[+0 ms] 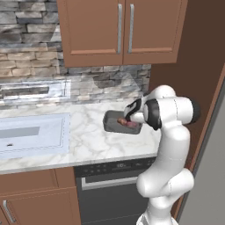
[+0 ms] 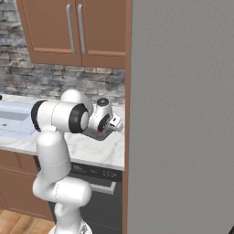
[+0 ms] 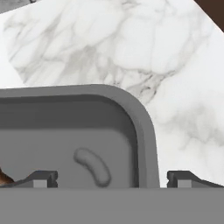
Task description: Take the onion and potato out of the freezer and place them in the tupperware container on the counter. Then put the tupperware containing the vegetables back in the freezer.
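Note:
The dark grey tupperware container (image 1: pixel 112 121) sits on the white marble counter (image 1: pixel 88 143) near its right end. A red-pink onion (image 1: pixel 130 124) lies inside it. My gripper (image 3: pixel 113 179) hangs low over the tray's corner, open, with one of its fingertips (image 3: pixel 41 178) over the tray floor and the other outside the rim (image 3: pixel 148 140). At the left edge of the hand view a brown sliver (image 3: pixel 3 177), perhaps the potato, peeks out. The freezer (image 2: pixel 183 114) shows its flat grey door on the right, its inside hidden.
A pale sink basin (image 1: pixel 30 134) lies at the counter's left. Brown upper cabinets (image 1: pixel 118 30) hang above, and a dark appliance front (image 1: pixel 110 189) sits below. A brown side panel (image 1: pixel 197 70) stands close behind the arm.

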Tool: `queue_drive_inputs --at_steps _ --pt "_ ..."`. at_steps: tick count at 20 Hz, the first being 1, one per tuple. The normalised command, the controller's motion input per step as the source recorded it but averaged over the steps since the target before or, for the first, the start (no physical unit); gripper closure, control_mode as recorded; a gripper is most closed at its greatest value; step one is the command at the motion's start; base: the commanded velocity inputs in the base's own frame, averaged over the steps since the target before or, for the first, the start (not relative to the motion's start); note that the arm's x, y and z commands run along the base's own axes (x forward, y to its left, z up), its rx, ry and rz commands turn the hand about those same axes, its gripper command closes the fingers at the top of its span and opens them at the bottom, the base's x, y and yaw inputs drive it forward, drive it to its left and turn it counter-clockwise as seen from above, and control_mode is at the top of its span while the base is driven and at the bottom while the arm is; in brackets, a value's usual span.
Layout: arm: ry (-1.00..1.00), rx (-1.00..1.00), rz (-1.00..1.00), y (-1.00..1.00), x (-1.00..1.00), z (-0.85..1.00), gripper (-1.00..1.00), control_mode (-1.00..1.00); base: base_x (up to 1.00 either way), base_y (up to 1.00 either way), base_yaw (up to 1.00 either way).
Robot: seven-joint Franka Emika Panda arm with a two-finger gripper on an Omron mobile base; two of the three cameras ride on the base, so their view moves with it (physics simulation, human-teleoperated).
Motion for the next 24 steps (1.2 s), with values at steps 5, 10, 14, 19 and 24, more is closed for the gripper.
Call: queue_drive_inputs --at_steps 5,10,14,19,24 --pt "0.00 0.01 0.00 0.00 0.19 -0.30 -1.00 -1.00 0.00 0.00 0.00" --pt "0.00 0.00 0.00 0.00 0.09 -0.34 -1.00 -1.00 0.00 0.00 0.00" --pt "0.01 0.00 0.00 0.18 -0.05 -0.37 1.00 -1.00 0.00 0.00 0.00" --pt "0.01 0.00 0.00 0.32 -0.21 -0.27 1.00 -1.00 0.00 0.00 0.00" --pt "0.01 0.00 -0.01 0.43 -0.32 -0.05 1.00 -1.00 0.00 0.00 0.00"
